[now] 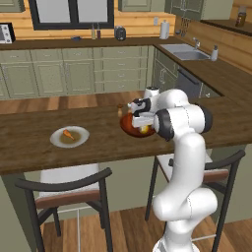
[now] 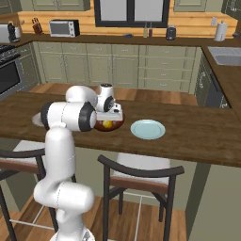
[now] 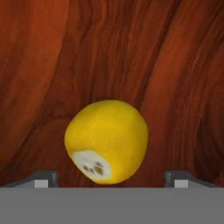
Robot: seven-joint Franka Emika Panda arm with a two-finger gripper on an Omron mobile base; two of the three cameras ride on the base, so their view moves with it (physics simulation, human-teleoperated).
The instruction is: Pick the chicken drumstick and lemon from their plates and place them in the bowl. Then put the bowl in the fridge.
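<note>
You see the hand (image 3: 111, 178) poised directly over the bowl (image 3: 144, 57), its two fingertips (image 3: 41, 179) spread wide apart at the bottom of the hand view. The lemon (image 3: 106, 140) lies between them on the glossy reddish-brown floor of the bowl; neither fingertip touches it, so the hand has hold of nothing. The fruit's pale cut end faces the camera.

From the left base view, you find the bowl (image 1: 129, 126) on the dark wooden worktop (image 1: 29, 138), mostly hidden behind the arm's wrist, with a bit of yellow lemon (image 1: 143, 129) showing at its near edge. To its left, well apart, sits the white-rimmed plate (image 1: 56, 141) with the chicken drumstick (image 1: 68, 134) still lying on its brownish centre.

From the right base view, you see the lemon (image 2: 108, 124) inside the bowl (image 2: 116, 124) beneath the hand, and the pale green-blue plate (image 2: 147, 129) just to the right of the bowl. Two dark chairs (image 2: 136, 176) stand at the near side of the worktop.
</note>
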